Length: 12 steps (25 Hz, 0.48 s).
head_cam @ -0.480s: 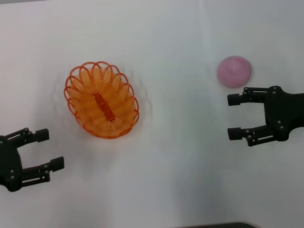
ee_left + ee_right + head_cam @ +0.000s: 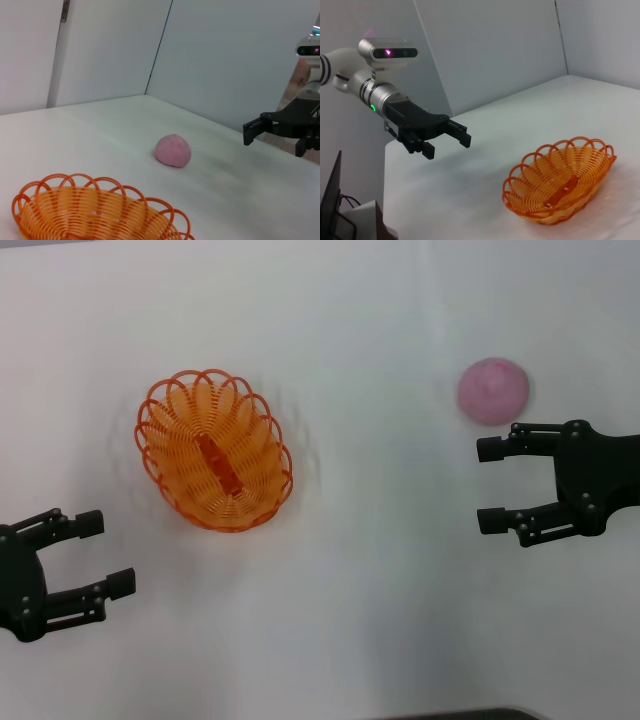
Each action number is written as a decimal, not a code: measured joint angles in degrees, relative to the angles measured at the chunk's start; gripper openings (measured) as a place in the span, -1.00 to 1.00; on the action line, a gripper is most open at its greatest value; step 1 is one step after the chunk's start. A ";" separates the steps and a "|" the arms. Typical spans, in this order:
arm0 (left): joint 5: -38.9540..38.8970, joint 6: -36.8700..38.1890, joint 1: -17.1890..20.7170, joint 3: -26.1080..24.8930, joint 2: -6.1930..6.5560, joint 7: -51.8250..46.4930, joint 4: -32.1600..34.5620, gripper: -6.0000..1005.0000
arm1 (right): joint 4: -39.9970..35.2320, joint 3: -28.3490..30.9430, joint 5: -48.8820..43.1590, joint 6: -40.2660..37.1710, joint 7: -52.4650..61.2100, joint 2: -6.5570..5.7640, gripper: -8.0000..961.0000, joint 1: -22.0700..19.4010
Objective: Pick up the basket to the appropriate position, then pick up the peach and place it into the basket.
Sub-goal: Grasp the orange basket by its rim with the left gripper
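Note:
The oval orange basket [image 2: 214, 449] sits empty on the white table, left of centre; it also shows in the left wrist view [image 2: 95, 212] and the right wrist view [image 2: 561, 180]. The pink peach [image 2: 493, 390] rests on the table at the far right, also visible as the peach [image 2: 173, 150]. My left gripper [image 2: 108, 554] is open, low on the left, below and left of the basket. My right gripper [image 2: 488, 485] is open, just below the peach, apart from it. Nothing is held.
The white table [image 2: 380, 590] runs under everything. Its dark front edge [image 2: 450, 714] shows at the bottom. White walls rise behind the table in the wrist views.
Both grippers have shifted only very slightly; the basket and peach have not moved.

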 joint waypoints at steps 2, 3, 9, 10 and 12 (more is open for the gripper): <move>0.00 -0.01 -0.01 0.00 0.00 -0.05 0.00 0.68 | -0.02 -0.01 0.00 0.00 0.05 0.01 0.96 0.01; 0.00 -0.01 -0.03 0.00 0.00 -0.06 0.00 0.68 | -0.02 -0.02 0.00 -0.01 0.05 0.02 0.96 0.02; -0.03 -0.06 -0.38 0.00 0.00 -0.15 0.00 0.68 | 0.18 -0.02 0.00 0.00 -0.06 0.02 0.96 0.09; -0.06 -0.11 -0.39 0.00 0.00 -0.17 0.00 0.67 | 0.25 -0.02 0.00 0.00 -0.12 0.02 0.96 0.10; -0.24 -0.20 -0.40 0.00 -0.05 -0.18 0.00 0.67 | 0.29 -0.02 0.00 0.01 -0.19 0.02 0.96 0.09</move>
